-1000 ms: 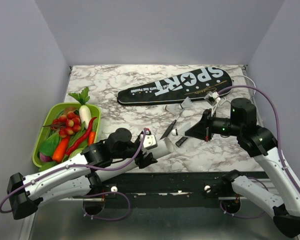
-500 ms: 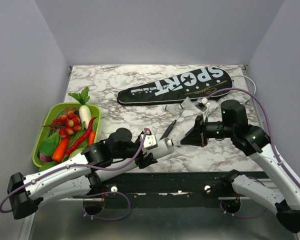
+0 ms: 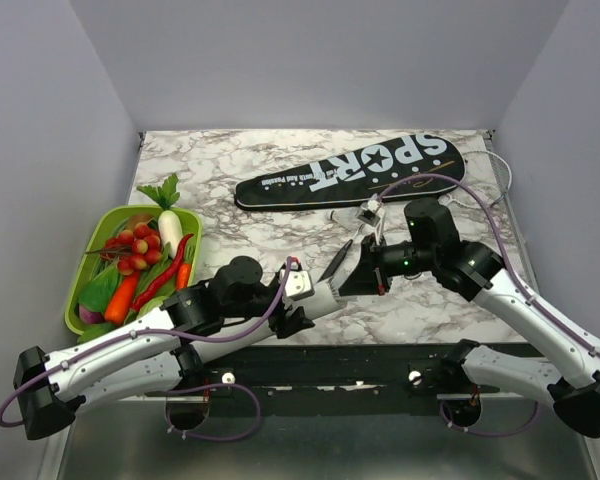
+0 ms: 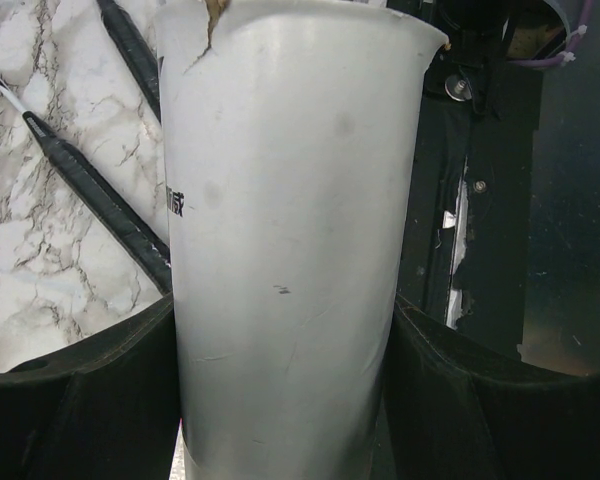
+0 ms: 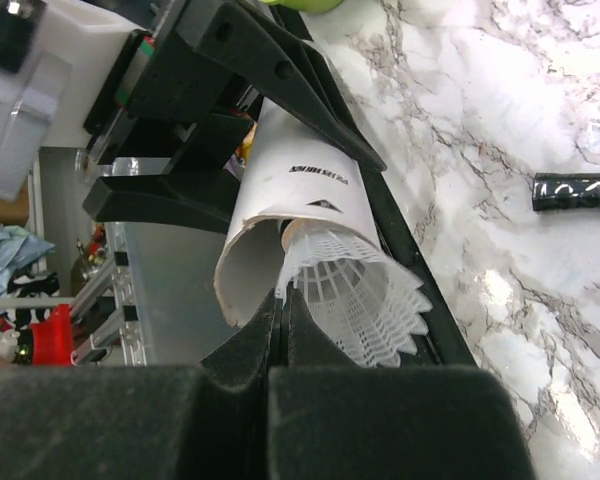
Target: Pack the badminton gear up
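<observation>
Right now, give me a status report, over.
Left gripper clamps white tube. Right gripper shut on shuttlecock, nose at tube mouth. Rackets on table, outside bag.

tube (image 4: 290, 250): matt white card | shuttlecock (image 5: 355, 290): white plastic mesh | tabletop (image 3: 230, 160): smooth, marbled

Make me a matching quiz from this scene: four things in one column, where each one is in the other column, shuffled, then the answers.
1. white tube
2. shuttlecock
3. black bag
4. green tray

A. at the left side of the table, holding toy vegetables
B. clamped in the left gripper
C. lying at the table's far side
D. pinched by the right gripper, at the tube's mouth

Pairs: 1-B, 2-D, 3-C, 4-A
</observation>
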Controlling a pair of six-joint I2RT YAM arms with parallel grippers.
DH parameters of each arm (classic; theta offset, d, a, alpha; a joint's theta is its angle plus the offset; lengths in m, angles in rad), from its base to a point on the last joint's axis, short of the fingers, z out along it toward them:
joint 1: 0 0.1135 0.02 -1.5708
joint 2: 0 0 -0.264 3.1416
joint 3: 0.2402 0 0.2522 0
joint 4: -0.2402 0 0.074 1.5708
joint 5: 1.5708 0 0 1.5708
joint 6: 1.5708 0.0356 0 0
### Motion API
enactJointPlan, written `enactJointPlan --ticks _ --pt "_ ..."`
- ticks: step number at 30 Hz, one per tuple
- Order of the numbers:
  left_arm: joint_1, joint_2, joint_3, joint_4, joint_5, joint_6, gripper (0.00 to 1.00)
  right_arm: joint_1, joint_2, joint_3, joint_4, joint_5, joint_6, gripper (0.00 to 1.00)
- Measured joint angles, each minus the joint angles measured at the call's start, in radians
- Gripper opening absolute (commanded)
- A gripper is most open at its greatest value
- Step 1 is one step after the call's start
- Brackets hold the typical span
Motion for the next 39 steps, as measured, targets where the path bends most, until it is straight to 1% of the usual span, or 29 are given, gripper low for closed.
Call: enactJointPlan --ticks 7,12,13,15,16,18,19,20,23,28,36,37,39 --pt "0.000 -0.020 0.000 -0.007 0.006 0.000 0.00 0.074 0.101 -0.018 0.104 -0.004 0.045 0.00" --pt "0.000 -0.029 -0.002 -0.008 0.011 0.000 0.00 0.119 0.142 -0.027 0.167 -0.010 0.075 0.01" --pt "0.000 -0.032 -0.002 -0.010 0.014 0.000 0.00 0.124 0.146 -0.027 0.177 -0.010 0.080 0.07" --pt "0.000 -0.036 -0.002 -0.011 0.017 0.000 0.00 0.130 0.149 -0.027 0.191 -0.013 0.089 0.17" --pt "0.000 -0.038 -0.002 -0.011 0.018 0.000 0.00 0.132 0.148 -0.027 0.196 -0.014 0.096 0.28" --pt "0.000 -0.040 -0.002 -0.012 0.017 0.000 0.00 0.132 0.145 -0.029 0.203 -0.018 0.106 0.36" --pt "0.000 -0.041 -0.002 -0.012 0.018 0.000 0.00 0.132 0.141 -0.031 0.203 -0.015 0.105 0.41" --pt "0.000 -0.043 -0.002 -0.011 0.018 0.000 0.00 0.132 0.135 -0.033 0.201 -0.014 0.106 0.44" --pt "0.000 -0.048 -0.002 -0.011 0.019 -0.001 0.00 0.132 0.110 -0.034 0.182 0.008 0.105 0.48" --pt "0.000 -0.050 -0.002 -0.012 0.027 -0.001 0.00 0.132 0.068 -0.021 0.137 0.059 0.102 0.50" --pt "0.000 -0.060 -0.002 -0.011 0.035 -0.003 0.00 0.132 0.024 0.084 0.012 0.194 0.081 0.54" --pt "0.000 -0.059 -0.002 -0.011 0.035 -0.003 0.00 0.132 0.020 0.097 0.002 0.211 0.080 0.57" --pt "0.000 -0.059 -0.002 -0.012 0.036 -0.003 0.00 0.131 0.010 0.126 -0.020 0.269 0.077 0.58"
